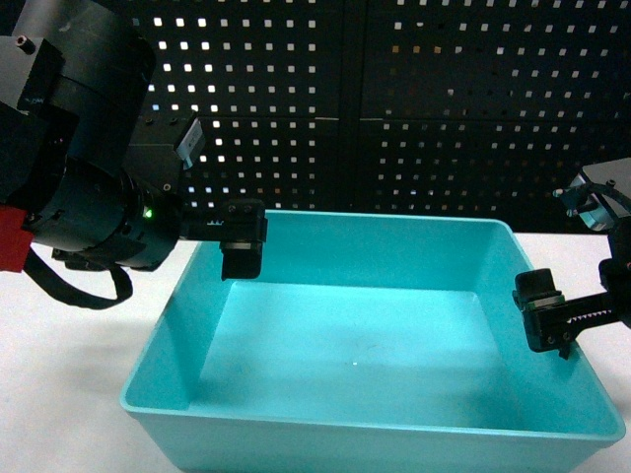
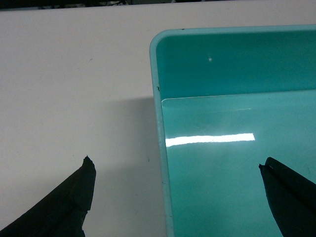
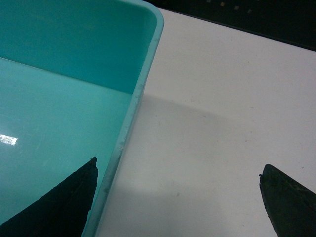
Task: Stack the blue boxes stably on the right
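On white table (image 1: 69, 384), centre | blue box (image 1: 375, 335), one seen, long axis 9–3 o'clock | left gripper (image 2: 177, 197) spread astride 9 o'clock wall | right gripper (image 3: 177, 197) spread astride 3 o'clock wall | equally near.

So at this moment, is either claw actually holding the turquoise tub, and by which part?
Nothing is held. Both claws are open, each straddling a side rim of the turquoise tub: the left claw over the left wall, the right claw over the right wall, neither closed on it.
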Controlling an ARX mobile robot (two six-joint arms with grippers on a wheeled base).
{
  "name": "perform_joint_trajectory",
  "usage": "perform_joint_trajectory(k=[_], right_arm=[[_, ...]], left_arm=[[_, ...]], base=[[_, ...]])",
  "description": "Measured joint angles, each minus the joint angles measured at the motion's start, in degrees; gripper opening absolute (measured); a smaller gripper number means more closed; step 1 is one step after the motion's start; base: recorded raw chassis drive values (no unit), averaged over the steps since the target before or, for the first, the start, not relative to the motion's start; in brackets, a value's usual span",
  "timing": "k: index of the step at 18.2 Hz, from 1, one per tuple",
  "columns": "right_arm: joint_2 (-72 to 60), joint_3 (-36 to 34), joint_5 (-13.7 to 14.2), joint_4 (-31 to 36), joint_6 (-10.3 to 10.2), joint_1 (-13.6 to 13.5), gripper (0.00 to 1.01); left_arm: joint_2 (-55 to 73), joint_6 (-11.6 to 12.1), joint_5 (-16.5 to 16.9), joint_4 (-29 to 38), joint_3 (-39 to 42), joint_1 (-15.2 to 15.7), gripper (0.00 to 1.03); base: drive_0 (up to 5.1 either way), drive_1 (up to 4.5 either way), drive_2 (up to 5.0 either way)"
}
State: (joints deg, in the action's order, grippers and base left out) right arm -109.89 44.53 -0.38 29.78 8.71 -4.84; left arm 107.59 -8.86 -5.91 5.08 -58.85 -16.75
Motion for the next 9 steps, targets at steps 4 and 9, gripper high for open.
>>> perform_joint_trajectory(k=[4,9], right_arm=[[-0.7,-0.9,0.1,1.0,-0.2,0.0,0.98],[-1.0,-2.7,0.6,2.2,-0.5,-0.5,0.62]], left_arm=[[0.7,-1.9,-1.2,-0.7,0.2,-0.3,0.98],[0.9,-4.3,-2.8,-0.8,1.7,-0.6,0.98]], base=[[0.0,0.00,0.0],[0.0,0.00,0.0]])
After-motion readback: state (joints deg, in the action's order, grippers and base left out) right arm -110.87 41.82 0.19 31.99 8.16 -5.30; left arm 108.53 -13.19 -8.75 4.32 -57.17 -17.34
